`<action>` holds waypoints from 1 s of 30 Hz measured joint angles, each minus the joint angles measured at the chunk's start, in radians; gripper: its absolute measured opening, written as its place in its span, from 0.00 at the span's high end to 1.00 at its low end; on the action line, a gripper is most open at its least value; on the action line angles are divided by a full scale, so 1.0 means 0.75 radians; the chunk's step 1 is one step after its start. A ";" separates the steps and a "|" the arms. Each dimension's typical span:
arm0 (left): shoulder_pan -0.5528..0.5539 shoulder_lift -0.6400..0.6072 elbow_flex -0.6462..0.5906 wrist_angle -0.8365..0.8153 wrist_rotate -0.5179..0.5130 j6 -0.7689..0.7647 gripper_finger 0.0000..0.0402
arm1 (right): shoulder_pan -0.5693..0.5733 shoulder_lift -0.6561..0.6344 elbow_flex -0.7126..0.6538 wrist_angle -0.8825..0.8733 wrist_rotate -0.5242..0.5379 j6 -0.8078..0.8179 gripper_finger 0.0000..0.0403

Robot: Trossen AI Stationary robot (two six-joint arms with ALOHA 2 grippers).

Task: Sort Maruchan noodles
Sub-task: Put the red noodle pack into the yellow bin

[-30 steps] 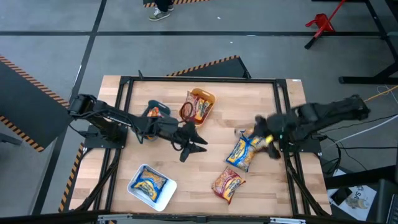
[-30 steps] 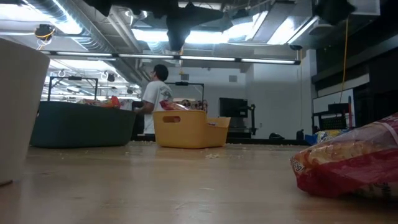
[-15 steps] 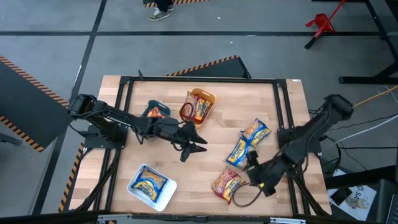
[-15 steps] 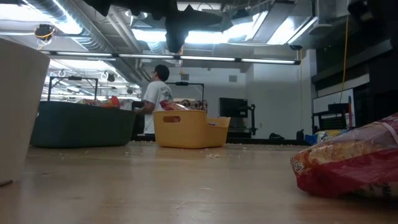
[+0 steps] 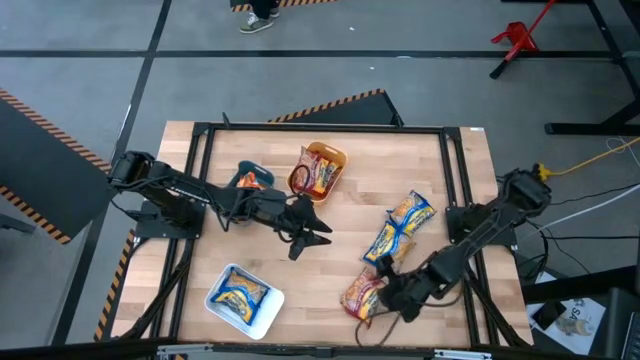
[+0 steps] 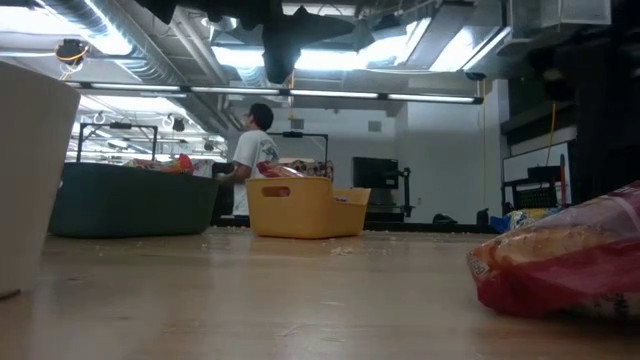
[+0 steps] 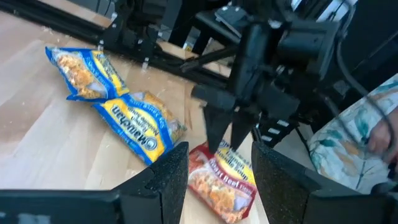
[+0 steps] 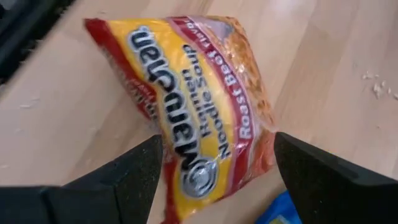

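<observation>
Noodle packets lie scattered over the wooden desk (image 5: 350,225). Near the front edge toward the right, the right gripper (image 5: 383,297) hangs over a red-and-yellow Maruchan packet (image 5: 362,295) with its fingers spread wide — the right wrist view shows the packet (image 8: 199,112), labelled Roast Beef, lying flat on the wood between the two dark fingers (image 8: 134,177), not gripped. Just behind it, toward the right edge, two blue-and-yellow packets (image 5: 398,228) lie end to end, touching or overlapping; the left wrist view shows both of them (image 7: 112,112) beside the red packet. The left gripper (image 5: 318,228) hovers over the middle of the desk, its fingers apart and holding nothing. An orange tray (image 5: 322,168) near the back edge holds a reddish packet (image 5: 322,172). A teal tray (image 5: 250,180) toward the back left, partly hidden by the left arm, has an orange-red packet (image 5: 248,180) in it. A white tray (image 5: 245,298) at the front left corner holds a blue-and-yellow packet (image 5: 242,296). Seen from table height, the red packet (image 6: 565,258) fills the right side — and a person (image 6: 252,160) stands in the room beyond the desk.
</observation>
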 joint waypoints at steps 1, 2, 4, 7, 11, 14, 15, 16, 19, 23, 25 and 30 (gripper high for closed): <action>0.000 -0.001 0.000 0.002 0.000 -0.002 0.58 | -0.019 0.010 0.000 0.010 -0.011 -0.012 0.27; 0.000 -0.002 0.000 0.001 0.001 -0.002 0.58 | -0.043 0.020 0.000 0.020 -0.012 -0.040 0.27; 0.000 -0.002 0.000 -0.004 0.018 -0.003 0.58 | -0.092 0.030 0.000 0.008 0.022 -0.075 0.27; 0.000 -0.002 0.000 -0.016 0.038 -0.004 0.58 | -0.185 0.030 0.000 0.010 0.108 -0.116 0.27; 0.000 -0.002 0.000 -0.039 0.040 -0.004 0.58 | -0.365 0.030 0.000 0.028 0.233 -0.166 0.27; 0.000 -0.002 0.000 -0.044 0.031 -0.002 0.58 | -0.496 0.012 0.000 0.040 0.212 -0.146 0.27; -0.001 -0.002 0.000 -0.048 0.028 0.005 0.58 | -0.531 -0.010 0.001 0.038 0.187 -0.140 0.27; -0.003 -0.002 0.000 -0.065 0.018 0.015 0.58 | -0.559 -0.033 0.003 0.041 0.141 -0.136 0.27; -0.018 -0.002 0.000 -0.166 -0.039 0.034 0.58 | -0.595 -0.143 0.003 -0.010 0.034 -0.097 0.27; -0.024 0.001 0.000 -0.196 -0.053 0.003 0.58 | -0.596 -0.357 0.004 -0.160 -0.051 0.025 0.27; -0.031 0.023 0.000 -0.168 -0.066 0.030 0.58 | -0.595 -0.473 0.004 -0.216 -0.107 0.108 0.27; -0.028 0.114 -0.001 -0.085 -0.016 -0.004 0.58 | -0.536 -0.641 0.000 -0.216 -0.195 0.156 0.27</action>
